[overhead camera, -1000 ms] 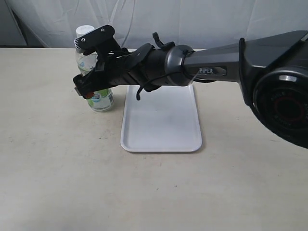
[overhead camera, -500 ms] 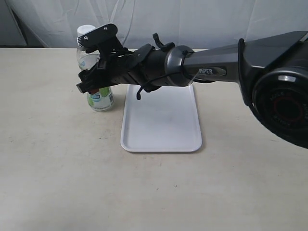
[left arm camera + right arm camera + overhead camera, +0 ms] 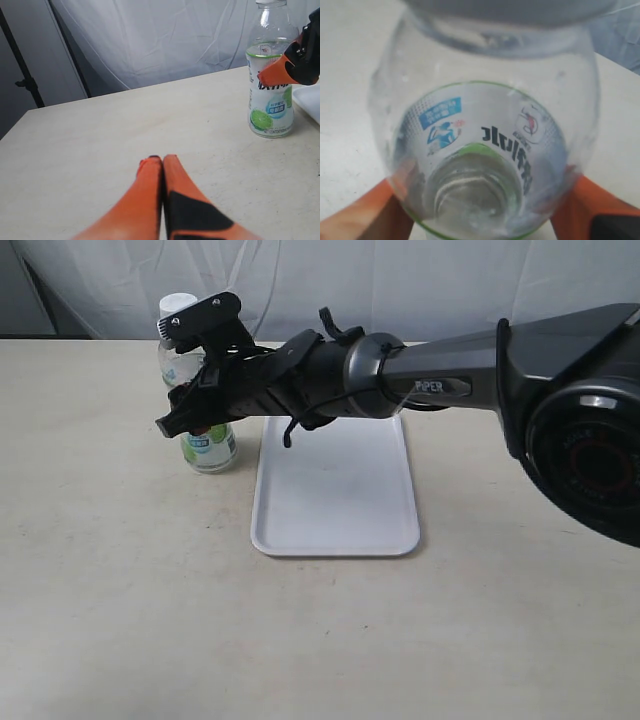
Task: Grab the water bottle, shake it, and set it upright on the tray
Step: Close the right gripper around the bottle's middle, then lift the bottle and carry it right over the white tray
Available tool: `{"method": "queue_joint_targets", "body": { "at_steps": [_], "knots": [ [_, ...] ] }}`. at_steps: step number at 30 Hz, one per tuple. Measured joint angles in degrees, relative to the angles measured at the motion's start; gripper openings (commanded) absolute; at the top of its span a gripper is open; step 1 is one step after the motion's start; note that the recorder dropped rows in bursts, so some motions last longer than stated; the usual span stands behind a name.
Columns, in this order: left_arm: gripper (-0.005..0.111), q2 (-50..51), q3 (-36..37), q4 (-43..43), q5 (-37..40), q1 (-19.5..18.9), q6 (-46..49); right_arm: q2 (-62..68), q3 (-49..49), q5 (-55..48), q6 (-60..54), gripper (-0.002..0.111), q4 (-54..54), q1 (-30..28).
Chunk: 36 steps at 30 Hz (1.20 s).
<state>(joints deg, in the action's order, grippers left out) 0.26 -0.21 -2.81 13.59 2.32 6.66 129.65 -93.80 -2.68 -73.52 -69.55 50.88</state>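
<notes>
Clasping water bottle point(image 3: 210, 448), apparently: right claw point(image 3: 186, 375)

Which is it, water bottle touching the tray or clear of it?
Apart. The exterior view shows a strip of bare table between the water bottle base and the tray left rim.

Our right arm point(image 3: 450, 385) stretches out level, reaching across to the left side. Its gripper point(image 3: 188, 370) has its orange pads point(image 3: 365, 215) set against opposite sides of the bottle point(image 3: 270, 95). Our left gripper point(image 3: 156, 160) points forward, its two fingers point(image 3: 140, 200) pressed together tip to tip.
</notes>
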Motion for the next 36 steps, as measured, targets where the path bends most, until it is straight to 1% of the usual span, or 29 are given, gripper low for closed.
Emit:
{"method": "queue_joint_targets", "body": {
  "at_steps": [6,15,20,28,30,32,35,36],
  "knots": [
    [0.000,0.0,0.0,0.0,0.0,0.0,0.0,-2.7,0.1,-3.0,0.0,-0.001,-0.6,0.2],
    [0.000,0.0,0.0,0.0,0.0,0.0,0.0,-7.8,1.3,-2.9,3.5,-0.001,-1.3,0.3],
    [0.000,0.0,0.0,0.0,0.0,0.0,0.0,-12.8,8.8,2.7,4.4,-0.001,-1.3,0.3],
    [0.000,0.0,0.0,0.0,0.0,0.0,0.0,-25.7,24.2,12.7,4.4,-0.001,-2.3,0.1],
    [0.000,0.0,0.0,0.0,0.0,0.0,0.0,-28.1,27.0,16.0,3.7,-0.001,-4.7,0.1],
    [0.000,0.0,0.0,0.0,0.0,0.0,0.0,-29.9,29.4,20.6,0.2,-0.001,-9.8,0.1],
    [0.000,0.0,0.0,0.0,0.0,0.0,0.0,-30.7,30.9,25.2,-9.3,-0.001,-20.7,-0.1],
    [0.000,0.0,0.0,0.0,0.0,0.0,0.0,-30.7,31.3,25.3,-13.1,-0.001,-23.5,-0.1]
  ]
}}
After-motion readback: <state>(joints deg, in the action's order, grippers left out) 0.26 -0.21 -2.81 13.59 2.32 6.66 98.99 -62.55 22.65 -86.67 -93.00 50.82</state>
